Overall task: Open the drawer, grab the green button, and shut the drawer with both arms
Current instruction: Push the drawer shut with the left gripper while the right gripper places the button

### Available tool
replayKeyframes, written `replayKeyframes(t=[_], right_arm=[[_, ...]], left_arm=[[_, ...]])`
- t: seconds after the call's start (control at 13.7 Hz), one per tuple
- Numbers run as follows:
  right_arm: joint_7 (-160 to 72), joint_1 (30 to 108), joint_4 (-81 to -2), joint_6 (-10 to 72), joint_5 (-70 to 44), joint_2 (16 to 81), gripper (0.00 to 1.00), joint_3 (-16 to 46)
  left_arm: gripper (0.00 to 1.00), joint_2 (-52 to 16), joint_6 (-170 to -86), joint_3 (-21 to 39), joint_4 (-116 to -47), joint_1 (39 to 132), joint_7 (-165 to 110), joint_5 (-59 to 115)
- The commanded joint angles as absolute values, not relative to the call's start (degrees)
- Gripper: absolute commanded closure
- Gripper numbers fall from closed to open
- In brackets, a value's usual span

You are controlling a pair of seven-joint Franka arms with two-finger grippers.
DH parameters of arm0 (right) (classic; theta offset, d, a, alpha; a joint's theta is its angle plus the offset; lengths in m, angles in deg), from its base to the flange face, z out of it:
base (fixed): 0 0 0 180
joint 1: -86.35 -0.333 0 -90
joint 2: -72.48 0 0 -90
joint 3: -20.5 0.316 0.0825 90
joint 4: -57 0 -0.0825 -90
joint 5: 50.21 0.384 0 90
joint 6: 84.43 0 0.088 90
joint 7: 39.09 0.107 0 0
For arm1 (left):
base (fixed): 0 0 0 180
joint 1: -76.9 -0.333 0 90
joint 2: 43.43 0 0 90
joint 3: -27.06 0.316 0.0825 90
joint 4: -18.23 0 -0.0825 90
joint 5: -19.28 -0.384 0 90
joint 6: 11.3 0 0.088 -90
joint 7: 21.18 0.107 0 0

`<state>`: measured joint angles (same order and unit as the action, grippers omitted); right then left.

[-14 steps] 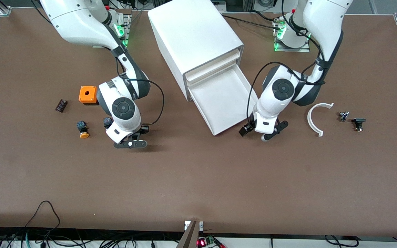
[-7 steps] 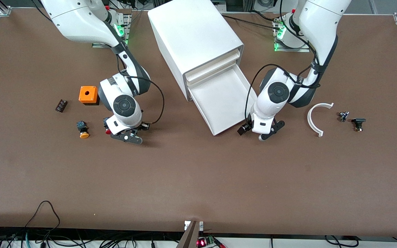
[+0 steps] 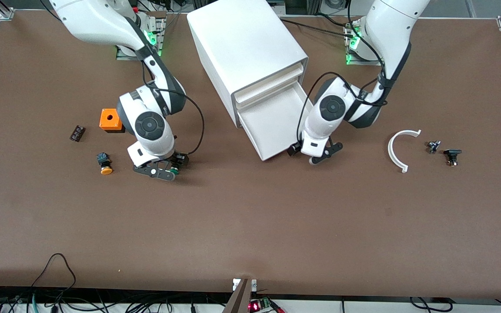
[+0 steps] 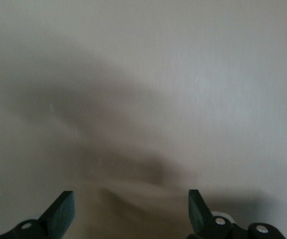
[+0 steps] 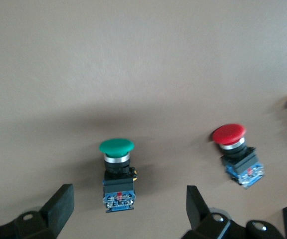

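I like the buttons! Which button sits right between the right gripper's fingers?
The green-capped button. It lies on the table centred between the open right gripper's fingers; the red-capped button lies off to one side, and the orange-capped button farther away.

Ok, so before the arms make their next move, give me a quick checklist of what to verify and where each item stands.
1. Green button out of the drawer, lying on the table: ok.
2. Right tool open over the green button, not gripping it: ok.
3. Nothing in the part of the drawer that shows: ok.
4. Left tool open, pointing down at the table beside the drawer's white front: ok; touching it: cannot tell.
5. Drawer shut: not ok, it sticks out of the cabinet.
6. Red button apart from the green one: ok.
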<state>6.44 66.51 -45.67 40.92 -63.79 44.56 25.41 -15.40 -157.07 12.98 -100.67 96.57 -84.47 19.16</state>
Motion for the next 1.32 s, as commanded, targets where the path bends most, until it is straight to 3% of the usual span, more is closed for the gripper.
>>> replayKeyframes(t=[0.0, 0.15, 0.66, 1.24], right_arm=[[6.44, 67.54, -40.24, 34.43, -62.78, 46.73, 0.0, 25.86], [6.35, 67.72, -35.74, 30.2, -62.78, 46.82, 0.0, 25.86], [1.54, 69.21, -20.53, 15.87, -62.78, 48.04, 0.0, 25.77], [-18.57, 77.02, -17.18, 6.03, -58.3, 54.64, 0.0, 25.51]], left_arm=[[0.0, -17.59, -156.15, 10.11, -104.38, 96.93, -84.99, 18.4], [0.0, -17.76, -152.2, 6.77, -104.38, 96.93, -84.81, 18.49], [0.0, -18.9, -151.84, 2.72, -104.56, 96.93, -84.99, 18.75], [0.0, -21.45, -148.76, 0.87, -104.56, 96.85, -84.99, 25.87]])
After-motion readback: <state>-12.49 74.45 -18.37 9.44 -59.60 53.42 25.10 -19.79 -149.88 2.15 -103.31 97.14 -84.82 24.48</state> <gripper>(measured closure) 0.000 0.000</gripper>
